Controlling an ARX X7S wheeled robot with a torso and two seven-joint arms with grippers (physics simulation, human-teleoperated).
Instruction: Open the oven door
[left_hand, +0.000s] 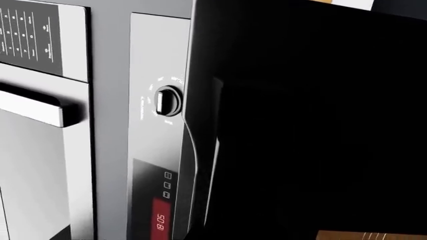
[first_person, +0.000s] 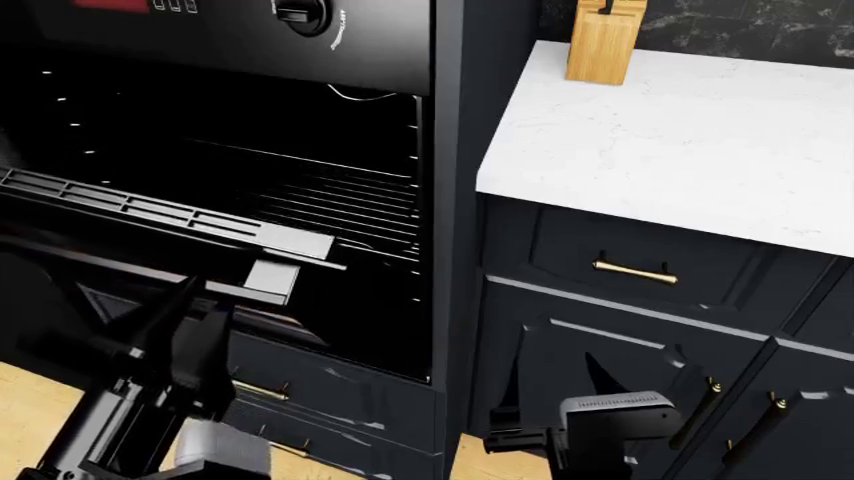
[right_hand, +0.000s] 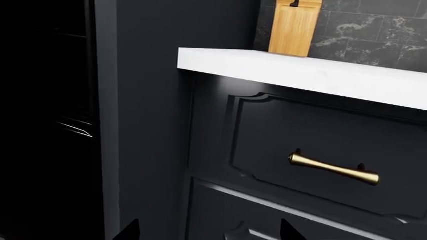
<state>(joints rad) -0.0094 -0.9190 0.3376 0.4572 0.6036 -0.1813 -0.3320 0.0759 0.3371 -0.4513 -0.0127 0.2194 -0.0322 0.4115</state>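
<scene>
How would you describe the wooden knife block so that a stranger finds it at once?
Start at the open oven, then look right to the white countertop. The knife block stands upright at its back, near the dark marbled wall. It is the only pale wooden thing there, and nothing else stands on the visible part of the countertop.

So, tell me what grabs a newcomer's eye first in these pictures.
The gaping dark oven cavity with its wire racks fills the head view's upper left, and the glossy black oven door hangs folded down in front of it. To its right, the bright white marble countertop carries a light wooden knife block at the back. Below it, slim brass drawer handles glint on dark navy fronts.
</scene>
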